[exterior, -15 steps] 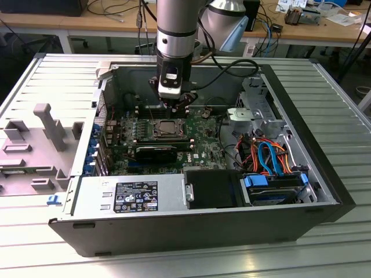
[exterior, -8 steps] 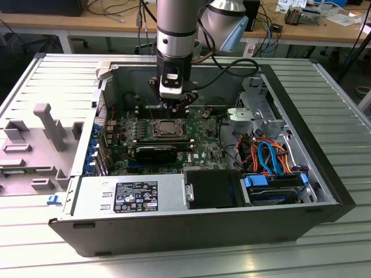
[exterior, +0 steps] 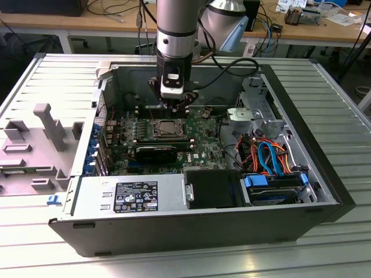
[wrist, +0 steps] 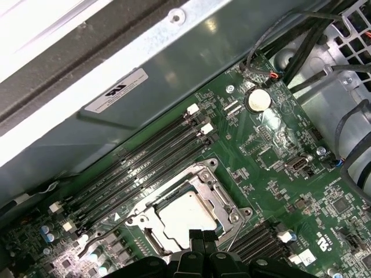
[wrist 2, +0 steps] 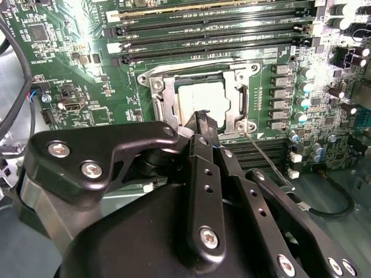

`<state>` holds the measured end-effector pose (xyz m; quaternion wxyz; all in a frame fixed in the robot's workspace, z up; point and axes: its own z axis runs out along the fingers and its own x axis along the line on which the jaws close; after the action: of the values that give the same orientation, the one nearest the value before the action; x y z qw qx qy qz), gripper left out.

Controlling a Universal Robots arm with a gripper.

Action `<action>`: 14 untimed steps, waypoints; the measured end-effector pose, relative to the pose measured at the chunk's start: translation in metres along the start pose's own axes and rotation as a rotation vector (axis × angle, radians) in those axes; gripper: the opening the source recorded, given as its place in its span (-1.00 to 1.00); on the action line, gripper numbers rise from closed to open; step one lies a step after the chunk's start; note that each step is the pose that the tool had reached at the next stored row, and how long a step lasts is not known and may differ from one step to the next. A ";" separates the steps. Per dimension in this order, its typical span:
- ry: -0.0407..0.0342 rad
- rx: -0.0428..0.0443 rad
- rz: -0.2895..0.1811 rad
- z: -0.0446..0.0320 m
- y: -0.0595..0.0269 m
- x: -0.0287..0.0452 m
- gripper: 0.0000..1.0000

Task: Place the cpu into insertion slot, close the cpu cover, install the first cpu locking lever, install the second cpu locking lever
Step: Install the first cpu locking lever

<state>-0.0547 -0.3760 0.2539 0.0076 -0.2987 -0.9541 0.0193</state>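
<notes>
Since the cpu (wrist 2: 200, 99) is square, you get no long axis from it. It lies flat in the insertion slot (wrist 2: 149, 75), silver top up, its edges parallel to the memory slots (wrist 2: 208, 40). Your cpu cover (wrist 2: 239, 95) lies down around it. One thin locking lever (wrist 2: 268, 160) slants away from a socket corner. Your gripper (wrist 2: 203, 119) has its fingers pressed together, gripping nothing, at the cover's edge; you cannot tell whether they touch it.
</notes>
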 end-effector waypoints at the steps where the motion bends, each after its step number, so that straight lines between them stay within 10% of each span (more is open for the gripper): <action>1: -0.0002 0.0000 -0.006 0.0000 0.0000 0.0000 -0.79; 14: -0.0020 0.0001 -0.048 0.0000 0.0000 0.0000 -0.79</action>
<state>-0.0547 -0.3760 0.2539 0.0072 -0.2758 -0.9610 0.0194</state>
